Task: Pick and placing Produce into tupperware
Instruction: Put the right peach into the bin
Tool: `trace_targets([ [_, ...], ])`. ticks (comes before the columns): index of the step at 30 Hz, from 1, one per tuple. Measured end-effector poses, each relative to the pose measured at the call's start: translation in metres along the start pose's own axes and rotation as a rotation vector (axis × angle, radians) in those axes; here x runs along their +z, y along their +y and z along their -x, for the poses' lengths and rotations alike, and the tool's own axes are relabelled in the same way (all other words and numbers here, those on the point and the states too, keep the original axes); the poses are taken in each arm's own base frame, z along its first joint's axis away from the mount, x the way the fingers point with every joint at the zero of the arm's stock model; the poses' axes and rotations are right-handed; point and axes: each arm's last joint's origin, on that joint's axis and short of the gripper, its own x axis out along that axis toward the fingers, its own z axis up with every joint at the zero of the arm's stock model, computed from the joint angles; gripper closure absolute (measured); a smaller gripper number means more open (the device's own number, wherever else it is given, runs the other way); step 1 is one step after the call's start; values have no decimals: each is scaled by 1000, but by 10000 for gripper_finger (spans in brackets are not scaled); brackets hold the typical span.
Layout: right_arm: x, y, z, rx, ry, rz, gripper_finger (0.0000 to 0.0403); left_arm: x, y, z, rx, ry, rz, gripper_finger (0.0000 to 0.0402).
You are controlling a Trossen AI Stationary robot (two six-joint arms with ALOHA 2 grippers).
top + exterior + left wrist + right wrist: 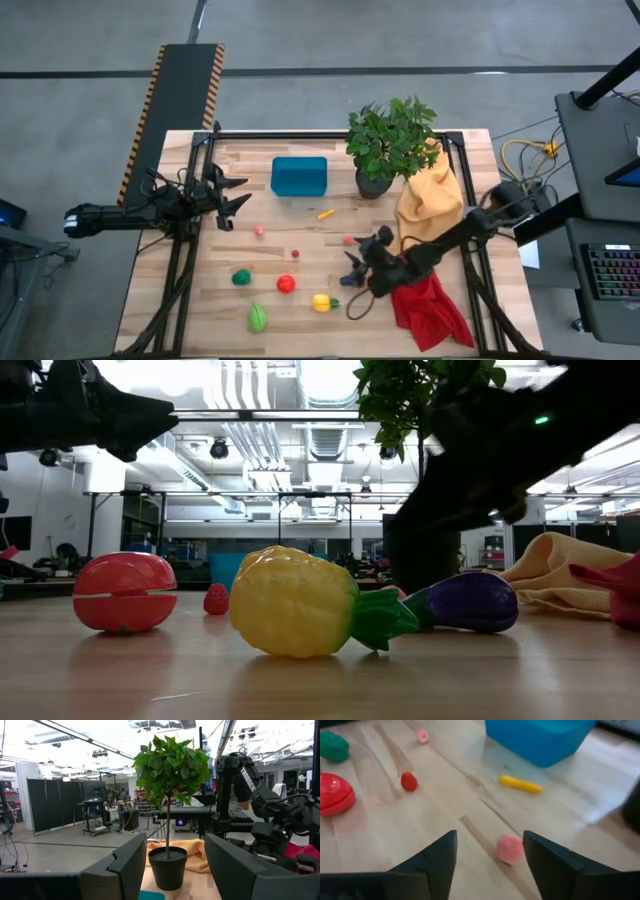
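Produce is lying scattered across our wooden table (300, 300), and we are going through it from the near edge outward. Nearest, at six o'clock, a green piece (257, 318) is sitting alone. Just beyond it we are seeing a yellow piece with a green end (321, 302), a red round piece (286, 284) and a dark green piece (241, 277) in a loose row. At four o'clock a red cloth (430, 312) is lying bunched on the near right part of the table.

Our right gripper (362, 262) is hovering low over the table right of centre, fingers (427, 865) standing apart with nothing between them. A purple eggplant (470, 601) is lying right beside it, and a pink piece (509, 849) is resting on the wood just ahead of the open fingers, not touched. Farther on, a small red berry (295, 254), another pink piece (259, 230) and a thin yellow piece (325, 213) are dotting the middle of the table.

At nine o'clock our left gripper (232, 197) is waiting above the left edge, its fingers (125, 865) parted and holding nothing.

At twelve o'clock the teal tupperware (299, 176) is standing on the far side, and we cannot tell whether anything is inside. At one o'clock a potted plant (385, 145) is standing just right of it, with a yellow cloth (430, 200) bunched beside the pot
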Motion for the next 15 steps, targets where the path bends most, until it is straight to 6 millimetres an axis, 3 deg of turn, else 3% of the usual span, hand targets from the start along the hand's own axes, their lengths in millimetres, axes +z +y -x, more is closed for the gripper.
trace_targets([
  [7, 10, -2, -22, -61, 51, 9, 117, 1, 0, 0, 2, -8, 1, 214],
  [15, 6, -14, -35, -87, 118, -29, 113, 0, 0, 0, 1, -3, 0, 214],
])
